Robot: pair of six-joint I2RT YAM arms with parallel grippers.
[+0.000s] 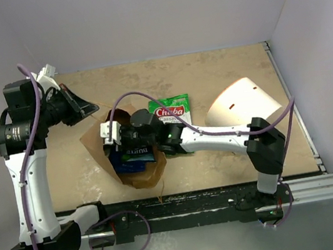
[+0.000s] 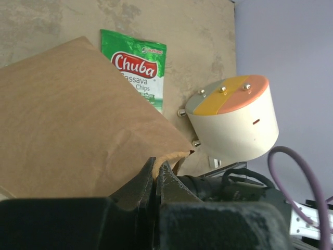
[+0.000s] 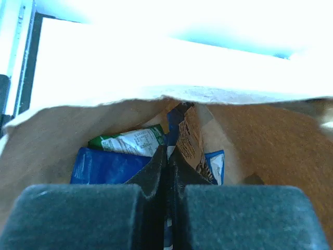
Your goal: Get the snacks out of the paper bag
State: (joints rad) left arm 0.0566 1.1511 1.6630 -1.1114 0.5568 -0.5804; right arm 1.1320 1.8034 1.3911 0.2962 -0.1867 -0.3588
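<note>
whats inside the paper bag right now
Inside the paper bag: a dark blue packet, a green-and-white packet, and a printed packet the closed right claw seems to pinch. The claw and packets cover the bag's bottom, so anything underneath is hidden.

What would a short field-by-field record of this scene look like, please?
left gripper: shut on the edge of the paper bag
right gripper: inside the bag mouth, shut, apparently pinching a dark blue packet
in bag: blue packet, green-and-white packet
out of bag: Chuba packet, flat on the table beside the bag
other: cream cylinder lying on its side, right of the bag
</note>
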